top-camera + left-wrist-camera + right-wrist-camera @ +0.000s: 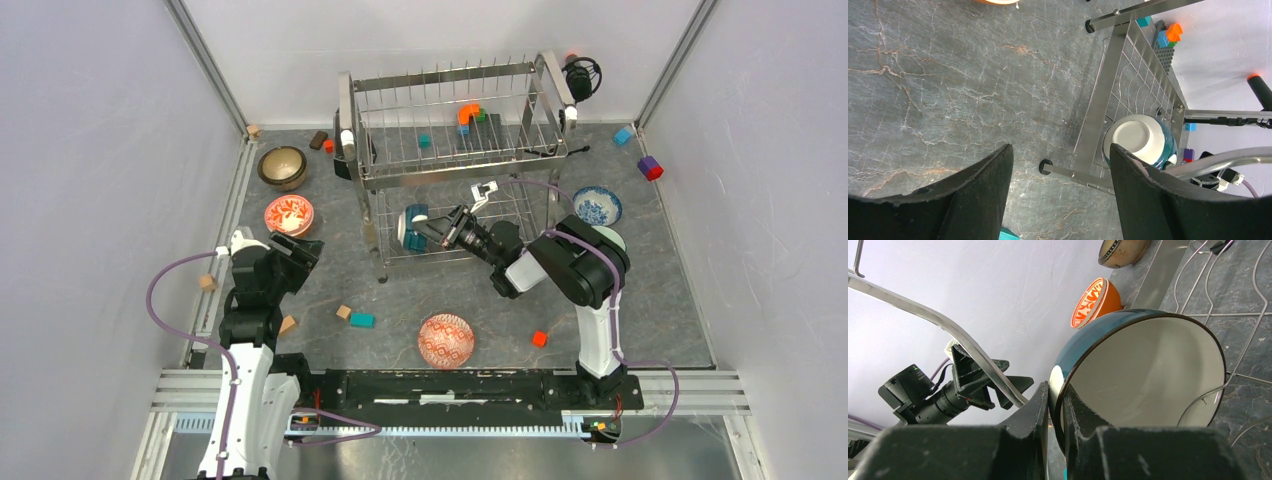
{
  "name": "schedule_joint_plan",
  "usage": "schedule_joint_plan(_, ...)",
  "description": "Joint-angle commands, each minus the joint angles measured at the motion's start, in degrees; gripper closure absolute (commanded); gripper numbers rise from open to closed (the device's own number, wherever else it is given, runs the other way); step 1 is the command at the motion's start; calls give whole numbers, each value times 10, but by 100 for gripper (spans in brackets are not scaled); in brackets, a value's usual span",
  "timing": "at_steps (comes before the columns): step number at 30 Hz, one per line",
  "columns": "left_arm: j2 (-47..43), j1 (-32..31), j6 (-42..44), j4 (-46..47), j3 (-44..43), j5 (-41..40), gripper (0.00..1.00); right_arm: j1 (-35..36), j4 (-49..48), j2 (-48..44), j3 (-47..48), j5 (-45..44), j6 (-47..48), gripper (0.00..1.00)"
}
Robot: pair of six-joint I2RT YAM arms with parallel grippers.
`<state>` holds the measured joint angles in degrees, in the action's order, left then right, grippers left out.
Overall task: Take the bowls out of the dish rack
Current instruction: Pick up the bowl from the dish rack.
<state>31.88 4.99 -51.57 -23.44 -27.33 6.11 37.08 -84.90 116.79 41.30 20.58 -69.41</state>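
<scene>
Top view: five bowls out on the table [640, 280]: brown-gold bowl [282, 166], orange bowl [289, 215], red-patterned bowl [446, 340], blue-and-white bowl [597, 206], pale green bowl. One teal bowl [413, 226] yet to unload, on edge in the dish rack [455, 140], lower tier.

Left wrist: left gripper [1060, 150] spread wide, empty (parked beside the rack).

Right wrist: right gripper [1057, 390] pinched on the teal bowl's rim. The rack's wires crowd the way out.

Overhead view of the table [660, 300]: the dish rack [452, 150] stands at the far middle; the right gripper [436, 231] reaches from the right into its lower tier, at the rim of a teal bowl [413, 226] standing on edge there. The left gripper [300, 252] hangs left of the rack, just beside an orange patterned bowl [289, 214]; a brown-gold bowl [282, 166] lies beyond it, a blue-and-white bowl [597, 206] right of the rack, a red-and-white bowl [446, 340] near the front; small coloured blocks [361, 320] lie scattered.
</scene>
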Motion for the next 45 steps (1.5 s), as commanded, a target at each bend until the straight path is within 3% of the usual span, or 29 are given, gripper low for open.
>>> schedule_joint_plan(1,-5,-3,16,19,0,-3,24,1,-272,-40,-11,39,-39,100)
schedule_joint_plan(24,-2,-3,15,21,0,0,24,22,-272,-23,25,53,-65,100)
schedule_joint_plan(45,-5,-3,15,18,0,-3,24,21,-268,-132,-54,78,-62,100)
